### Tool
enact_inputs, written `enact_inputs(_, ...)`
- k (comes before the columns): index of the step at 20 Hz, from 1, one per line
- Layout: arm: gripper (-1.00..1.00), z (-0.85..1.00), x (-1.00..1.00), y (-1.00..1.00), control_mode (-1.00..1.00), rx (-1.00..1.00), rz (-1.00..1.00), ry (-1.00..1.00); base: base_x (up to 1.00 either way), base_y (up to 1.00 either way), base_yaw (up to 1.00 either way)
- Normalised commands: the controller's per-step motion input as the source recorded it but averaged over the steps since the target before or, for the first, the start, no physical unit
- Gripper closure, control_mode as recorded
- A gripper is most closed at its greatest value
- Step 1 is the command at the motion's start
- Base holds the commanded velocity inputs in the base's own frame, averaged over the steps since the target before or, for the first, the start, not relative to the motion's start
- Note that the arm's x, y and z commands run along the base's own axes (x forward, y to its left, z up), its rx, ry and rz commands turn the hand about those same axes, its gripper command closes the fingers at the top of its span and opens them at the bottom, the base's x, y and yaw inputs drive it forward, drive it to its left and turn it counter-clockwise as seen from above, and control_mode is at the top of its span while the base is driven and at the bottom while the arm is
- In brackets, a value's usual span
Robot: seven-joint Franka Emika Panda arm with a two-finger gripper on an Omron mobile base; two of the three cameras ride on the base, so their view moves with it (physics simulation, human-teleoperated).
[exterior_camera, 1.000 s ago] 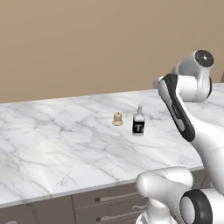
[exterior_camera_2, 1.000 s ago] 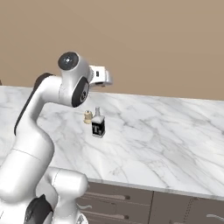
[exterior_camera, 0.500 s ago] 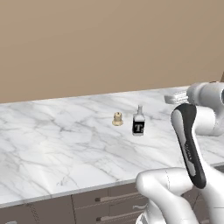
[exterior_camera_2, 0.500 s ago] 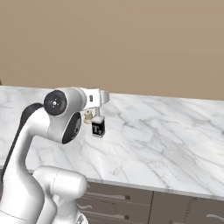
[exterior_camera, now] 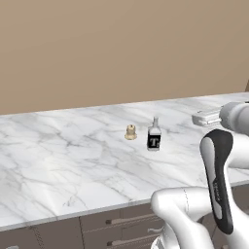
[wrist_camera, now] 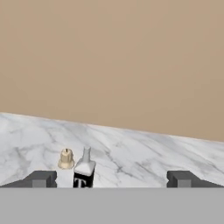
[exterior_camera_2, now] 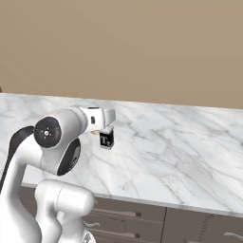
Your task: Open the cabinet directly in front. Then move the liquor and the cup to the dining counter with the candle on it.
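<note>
Hand view shows the gripper (wrist_camera: pixel 109 178) with its jaws spread wide and holding nothing, level with the dining counter (wrist_camera: pixel 144 153). The liquor (wrist_camera: pixel 84 173) stands upright on the marble just right of the small candle (wrist_camera: pixel 66 159), near the left fingertip, which suggests it has been set down at its destination. Judged from this, the cup remains to be brought.

The liquor (exterior_camera: pixel 153 137), a small squat dark bottle with a narrow neck and a white T on its black label, stood upright on the dining counter (exterior_camera: pixel 58 170), nearer its far edge than its front. The counter's white, grey-veined marble top ran above grey drawer fronts with silver pulls.
</note>
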Motion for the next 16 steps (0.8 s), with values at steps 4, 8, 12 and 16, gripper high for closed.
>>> enact_inputs(4,-1.0,0.0,-0.12,0.0,-1.0,0.0,-0.06,-0.02,0.0,0.0,0.0)
enact_inputs(8,-1.0,0.0,0.0,0.0,-1.0,0.0,-0.03,0.0,0.0,0.0,0.0)
enact_inputs(12,-1.0,0.0,0.0,0.0,1.0,0.0,0.0,0.0,0.0,0.0,0.0)
enact_inputs(16,-1.0,0.0,0.0,0.0,1.0,0.0,0.0,0.0,0.0,0.0,0.0)
